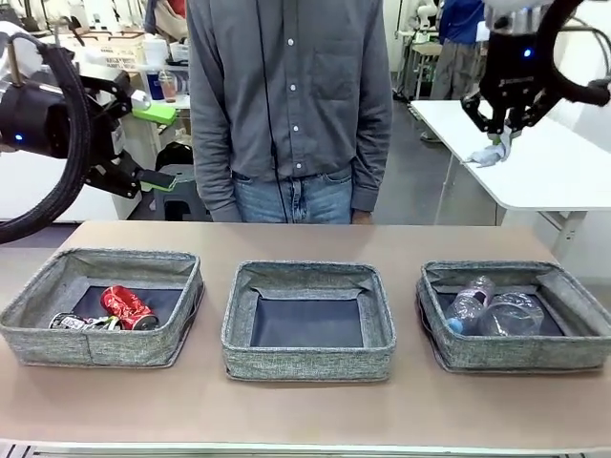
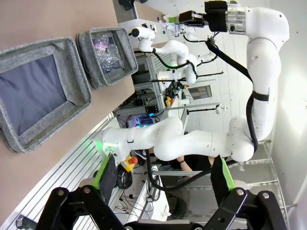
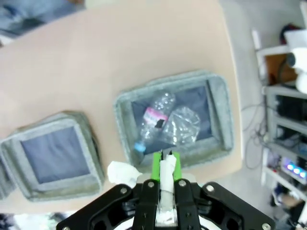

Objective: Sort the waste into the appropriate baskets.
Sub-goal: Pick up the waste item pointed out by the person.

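Right hand (image 1: 500,134) raised high above the right basket (image 1: 582,336), clamped on a crumpled white-and-blue wrapper (image 1: 489,155).

Left hand (image 1: 158,143) held up at the left side, turned sideways, green-padded fingers (image 2: 102,173) spread apart and gripping nothing. Wrapper pinched between the right fingers (image 3: 156,166), a wad of it bulging out to one side (image 3: 122,173). Clear plastic bottle (image 1: 468,305) and clear plastic cup (image 1: 511,313) lying side by side in the right basket. Crushed red can (image 1: 125,305) and a darker can (image 1: 81,322) lying in the left basket (image 1: 57,345). Middle basket (image 1: 307,364) on the worktop (image 1: 305,410) between them.
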### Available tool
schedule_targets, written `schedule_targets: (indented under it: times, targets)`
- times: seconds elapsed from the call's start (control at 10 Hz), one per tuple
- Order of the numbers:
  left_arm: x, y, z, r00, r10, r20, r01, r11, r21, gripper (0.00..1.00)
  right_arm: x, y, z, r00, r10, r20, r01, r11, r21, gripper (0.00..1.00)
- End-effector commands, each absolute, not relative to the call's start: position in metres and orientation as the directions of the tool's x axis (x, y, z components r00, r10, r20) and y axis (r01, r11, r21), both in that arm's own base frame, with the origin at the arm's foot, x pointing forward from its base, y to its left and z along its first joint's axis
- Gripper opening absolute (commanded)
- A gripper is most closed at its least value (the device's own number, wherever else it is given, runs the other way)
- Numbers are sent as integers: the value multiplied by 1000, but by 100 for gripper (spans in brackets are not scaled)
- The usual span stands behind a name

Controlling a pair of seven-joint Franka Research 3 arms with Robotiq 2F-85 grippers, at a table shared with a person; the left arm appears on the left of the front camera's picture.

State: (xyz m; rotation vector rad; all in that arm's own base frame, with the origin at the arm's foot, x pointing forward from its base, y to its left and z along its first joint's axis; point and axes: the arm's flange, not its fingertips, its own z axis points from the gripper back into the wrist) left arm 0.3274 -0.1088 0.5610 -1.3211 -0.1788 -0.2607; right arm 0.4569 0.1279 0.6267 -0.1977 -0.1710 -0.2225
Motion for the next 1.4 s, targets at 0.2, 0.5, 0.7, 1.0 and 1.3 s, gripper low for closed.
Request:
schedule_targets:
  times: [0.2,0.5,0.7,1.0,1.3]
  targets:
    - [327,-110,561,950,-93,297,310,210,-927,100,459,120,623,961,-219,171,249,951,-182,7]
    - [327,-110,561,950,-93,297,310,210,-927,100,481,214,667,973,-136,188,151,986,-67,7]
    - [327,-110,561,950,-93,297,310,210,-927,100,485,283,696,995,-70,71,73,997,-35,7]
    - [327,-110,561,950,-93,297,310,210,-927,100,464,358,742,992,-117,37,115,992,56,7]
    - [327,-110,561,950,-93,297,310,210,-927,100,439,371,780,992,-114,53,111,992,56,7]
